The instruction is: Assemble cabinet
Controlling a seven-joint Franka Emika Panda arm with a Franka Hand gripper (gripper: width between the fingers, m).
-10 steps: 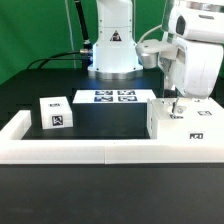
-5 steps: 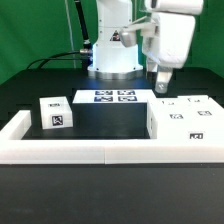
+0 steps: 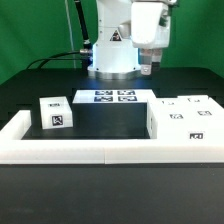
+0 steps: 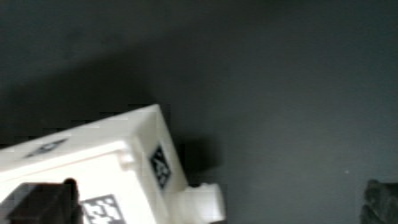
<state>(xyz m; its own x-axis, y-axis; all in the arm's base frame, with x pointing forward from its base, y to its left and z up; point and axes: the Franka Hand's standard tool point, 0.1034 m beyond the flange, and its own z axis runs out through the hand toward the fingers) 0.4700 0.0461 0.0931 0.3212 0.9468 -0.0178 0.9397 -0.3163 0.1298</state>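
The cabinet body (image 3: 180,120), a large white block with square tags, stands against the white border wall at the exterior view's right. A smaller white cube part (image 3: 55,112) with tags stands at the exterior view's left. My gripper (image 3: 148,69) hangs high above the table, behind and to the left of the body, touching nothing. In the wrist view the tagged body (image 4: 107,165) lies far below, and my gripper (image 4: 210,210) is open and empty, with one dark fingertip (image 4: 36,205) at each edge.
The marker board (image 3: 115,97) lies flat in front of the robot base (image 3: 110,55). The long low white border wall (image 3: 90,152) runs along the front and turns back at the left corner. The table is black.
My gripper has risen and moved toward the exterior view's left, away from the top of the cabinet body. The body and the cube have not moved.
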